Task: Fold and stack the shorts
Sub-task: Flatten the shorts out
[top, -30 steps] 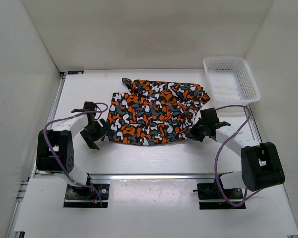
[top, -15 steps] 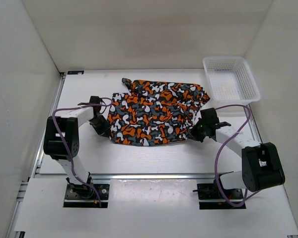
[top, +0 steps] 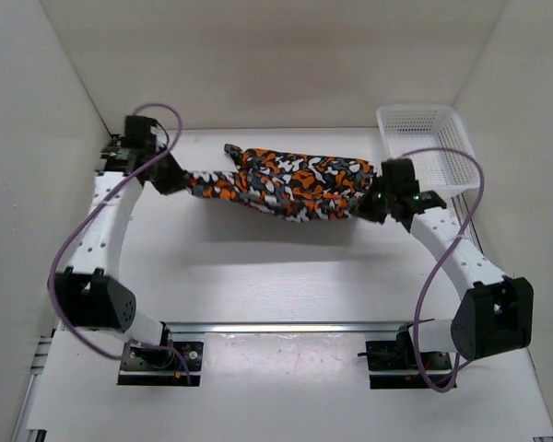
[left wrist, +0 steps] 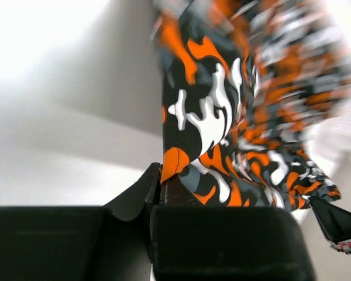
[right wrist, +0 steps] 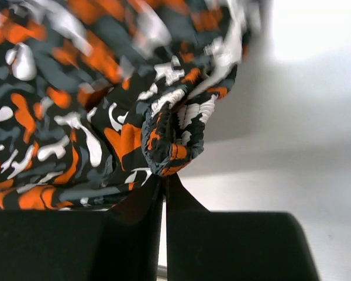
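Now holds shorts (top: 286,184) raised off worktop (top: 258,267), flat a second ago, with left gripper (top: 172,175) and right gripper (top: 376,204) each clamped on an end; mid-fold, calls next for even laying-over.

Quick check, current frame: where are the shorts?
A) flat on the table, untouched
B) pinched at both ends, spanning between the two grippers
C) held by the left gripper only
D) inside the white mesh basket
B: the left gripper is shut on one end of the shorts and the right gripper on the other. Both wrist views show fabric clamped between the fingers.
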`<state>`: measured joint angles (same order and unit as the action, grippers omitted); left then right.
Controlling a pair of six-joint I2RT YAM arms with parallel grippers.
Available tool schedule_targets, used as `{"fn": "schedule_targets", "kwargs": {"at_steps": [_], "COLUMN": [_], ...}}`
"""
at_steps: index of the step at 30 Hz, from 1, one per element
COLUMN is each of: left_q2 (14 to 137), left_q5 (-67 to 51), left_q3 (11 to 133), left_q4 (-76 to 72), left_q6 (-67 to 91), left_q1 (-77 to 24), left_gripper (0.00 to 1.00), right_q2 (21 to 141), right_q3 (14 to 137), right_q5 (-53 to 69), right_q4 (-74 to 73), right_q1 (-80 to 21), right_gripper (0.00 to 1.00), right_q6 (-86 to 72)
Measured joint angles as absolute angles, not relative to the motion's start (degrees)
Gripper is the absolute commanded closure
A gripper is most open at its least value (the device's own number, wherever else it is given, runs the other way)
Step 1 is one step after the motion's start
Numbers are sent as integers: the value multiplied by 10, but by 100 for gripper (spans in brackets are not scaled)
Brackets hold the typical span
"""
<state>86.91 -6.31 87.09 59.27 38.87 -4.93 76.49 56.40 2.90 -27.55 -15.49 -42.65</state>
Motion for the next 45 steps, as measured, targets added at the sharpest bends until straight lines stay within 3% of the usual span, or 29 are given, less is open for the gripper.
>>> {"fn": "schedule_targets", "kwargs": {"at_steps": [10,22,26,33,39,45], "left_q2": [732,622,578,558,632,782], "left_q5": [-97,-111,-111,-123,-144,-160], "left_q3": [1098,1334,1408,1415,1285,1130], "left_q4": [613,625,630,620,588,575], "left_q6": [379,365,361,357,345,319], "left_q1": [8,14,13,13,6,1], "left_gripper": [90,90,90,90,90,90], "right_q2": [729,597,540,498,507,552], "right_q3": [944,1170,1185,1144,1001,828], "right_q5": [108,260,291,272,192,131], "right_q4": [-403,-505,-496,-479,-474,-433], "right_q1": [-155,-154,-154,-155,-156,-158], "right_gripper": [99,99,99,99,99,99], "right_q6": [-291,-216,-227,-246,-250,-244]}}
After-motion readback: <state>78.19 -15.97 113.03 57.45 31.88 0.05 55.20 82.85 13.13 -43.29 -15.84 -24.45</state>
